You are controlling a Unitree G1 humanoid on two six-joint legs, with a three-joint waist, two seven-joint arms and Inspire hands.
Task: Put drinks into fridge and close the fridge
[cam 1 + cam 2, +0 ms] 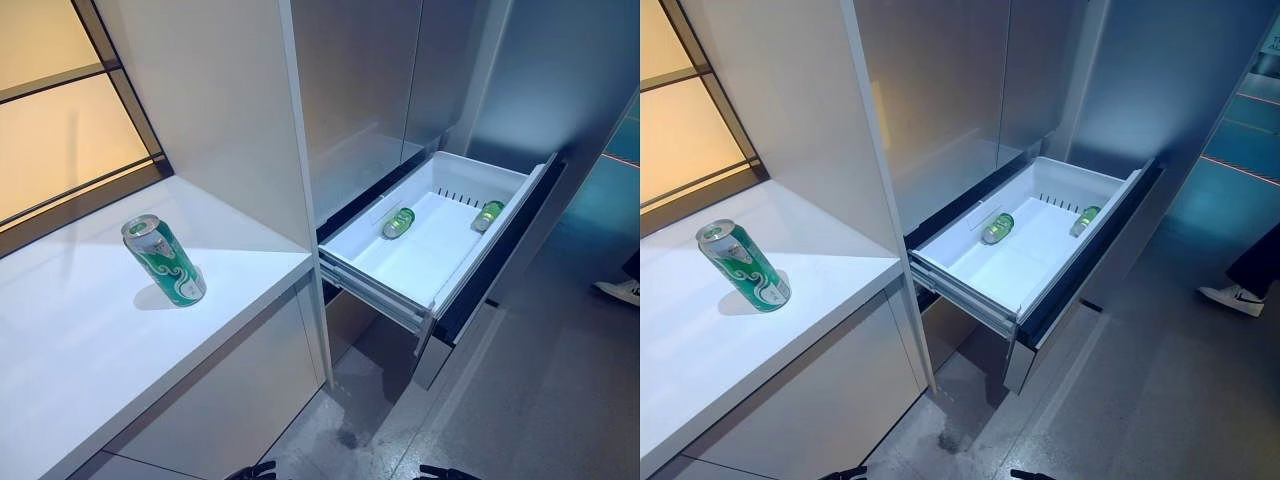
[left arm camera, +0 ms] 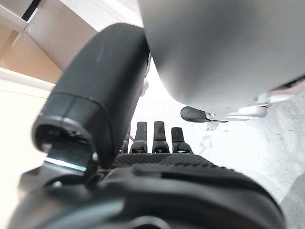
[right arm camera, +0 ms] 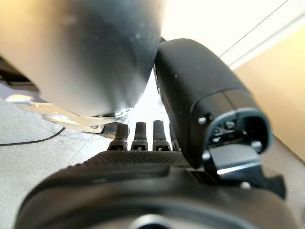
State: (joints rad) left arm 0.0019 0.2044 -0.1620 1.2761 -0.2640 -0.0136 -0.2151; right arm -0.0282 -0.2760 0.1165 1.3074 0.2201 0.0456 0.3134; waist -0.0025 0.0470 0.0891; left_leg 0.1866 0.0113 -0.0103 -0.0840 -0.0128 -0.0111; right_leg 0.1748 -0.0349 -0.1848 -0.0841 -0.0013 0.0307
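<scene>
A green drink can stands upright on the white counter at the left. The fridge's white drawer is pulled open to the right of the counter. Green cans lie on their sides in it, one near the middle and one by its front wall. My left hand shows in its wrist view with straight fingers and holds nothing. My right hand shows in its wrist view the same way, with straight fingers and nothing in it. Both hands are away from the cans.
The fridge's grey upper doors are shut above the drawer. A white side panel stands between the counter and the fridge. A window is behind the counter. A person's shoe is on the floor at the right.
</scene>
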